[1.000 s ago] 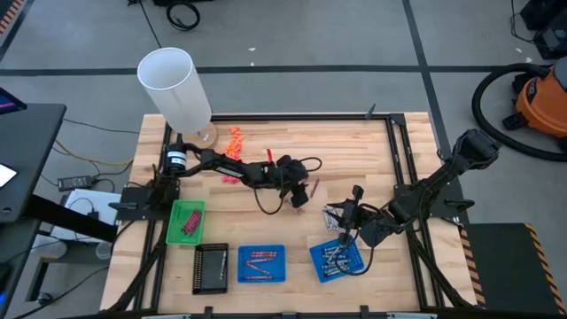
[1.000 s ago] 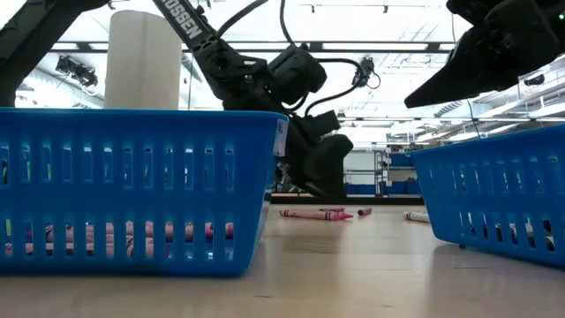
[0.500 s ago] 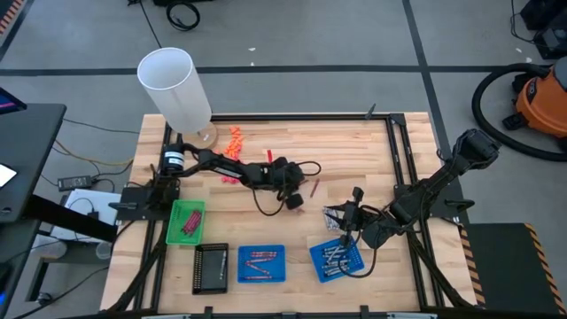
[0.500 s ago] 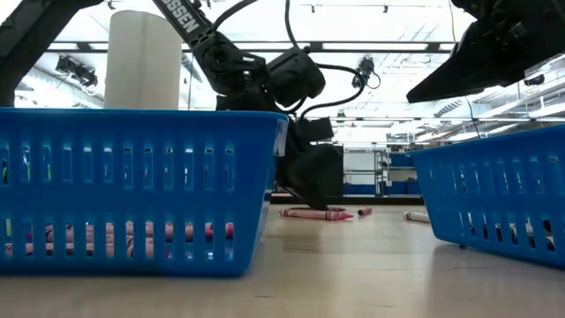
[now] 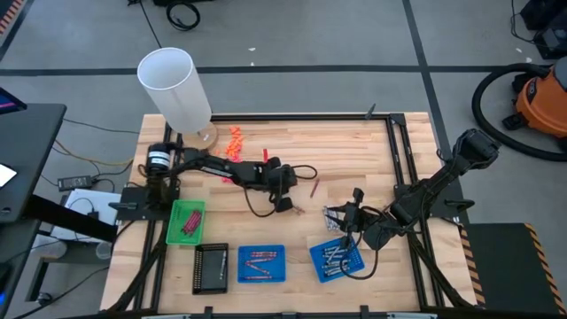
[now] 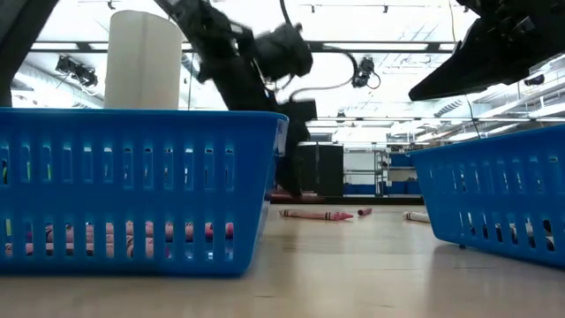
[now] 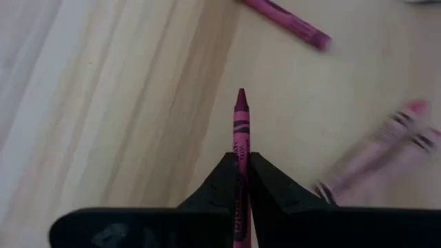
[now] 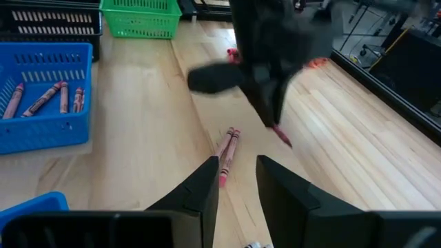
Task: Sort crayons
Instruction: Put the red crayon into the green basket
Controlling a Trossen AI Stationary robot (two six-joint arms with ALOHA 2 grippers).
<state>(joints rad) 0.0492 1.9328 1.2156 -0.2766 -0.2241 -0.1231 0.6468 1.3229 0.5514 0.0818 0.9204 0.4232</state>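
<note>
while the left claw (image 7: 241,169) grips a magenta crayon (image 7: 240,131), brownish-red crayons (image 5: 260,264) fill the middle blue tray (image 5: 242,252).

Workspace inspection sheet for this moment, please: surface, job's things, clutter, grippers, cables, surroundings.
Surface: wooden table, dark frame.
Job's things: magenta crayon in the left gripper; loose crayons on the wood; others in the green tray and two blue trays.
Clutter: white cylinder, orange pieces, black tray.
Grippers: left gripper shut on the crayon mid-table; right gripper open beside the right blue tray.
Cables: looped on both arms.
Surroundings: orange vacuum.
</note>
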